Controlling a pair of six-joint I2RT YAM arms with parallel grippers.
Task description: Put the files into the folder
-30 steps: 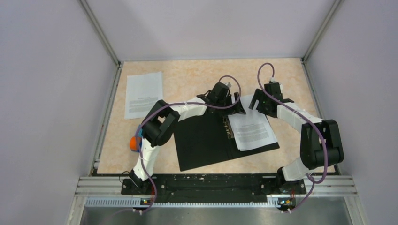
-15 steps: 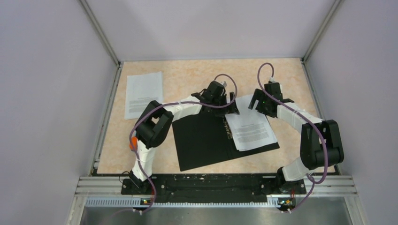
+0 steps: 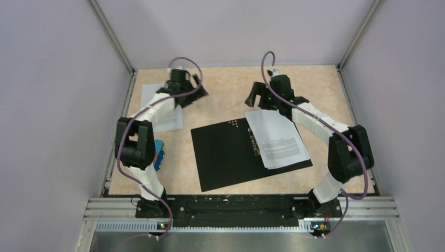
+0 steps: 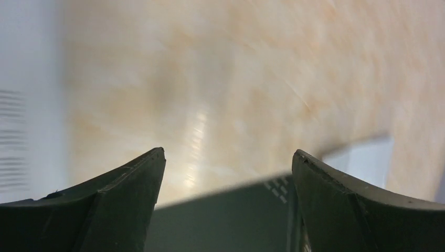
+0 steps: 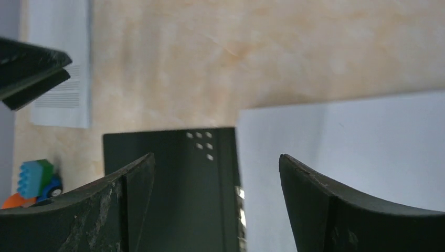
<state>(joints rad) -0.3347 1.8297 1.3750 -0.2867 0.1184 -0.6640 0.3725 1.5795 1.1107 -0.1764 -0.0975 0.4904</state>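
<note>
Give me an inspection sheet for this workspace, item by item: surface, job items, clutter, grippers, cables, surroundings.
Surface: beige marbled tabletop; no spills seen.
Job's things: folder lies open, black inside up; printed sheets lie on its right half, slightly askew; loose sheet lies far left, partly under the left arm.
Clutter: orange-and-blue toy beside the left arm.
Grippers: left gripper open, empty, near the loose sheet; right gripper open, empty, above the folder's far edge.
Cables: a purple cable loops above each wrist.
Surroundings: pale walls on three sides; metal rails along the edges, dark strip at the front.
</note>
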